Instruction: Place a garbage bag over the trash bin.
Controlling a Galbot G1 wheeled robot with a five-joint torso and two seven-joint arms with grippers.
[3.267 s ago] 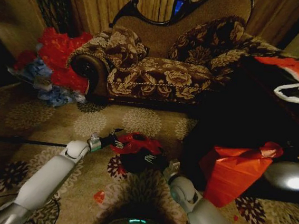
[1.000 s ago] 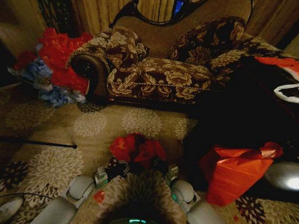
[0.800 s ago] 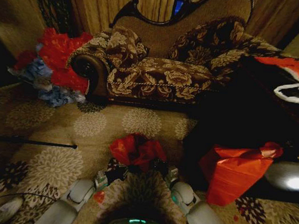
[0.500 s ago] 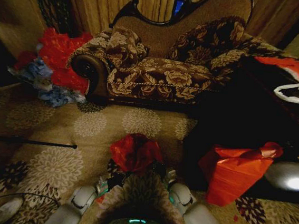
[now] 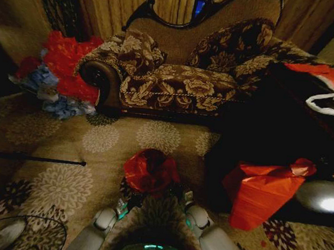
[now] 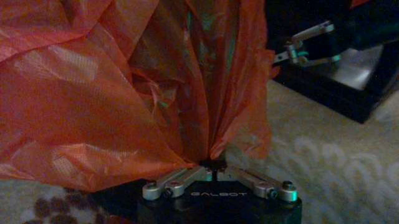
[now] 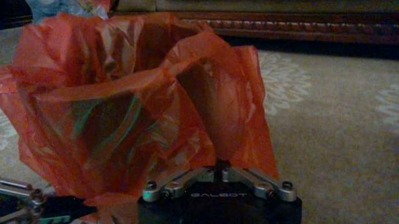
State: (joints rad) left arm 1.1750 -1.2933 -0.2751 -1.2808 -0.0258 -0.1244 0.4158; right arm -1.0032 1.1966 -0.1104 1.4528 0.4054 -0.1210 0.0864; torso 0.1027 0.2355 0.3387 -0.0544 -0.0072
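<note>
The garbage bag (image 5: 150,170) sits on the flowery carpet (image 5: 61,180) in front of the sofa (image 5: 178,73), close to the robot. It is red, shiny and crinkly, and it stands up in a puffy lump with its mouth partly open. The trash bin cannot be made out under the bag.

The left gripper (image 6: 213,169) is on the side of the bag away from the sofa. Its fingers are pinched tight on a fold of the bag. The right gripper (image 7: 223,171) is just beside it, also on the near side of the bag. Its fingers are pinched tight on the bag's edge too.

A heap of red and blue bags (image 5: 56,76) lies beside the sofa's arm, well apart from the bag.
</note>
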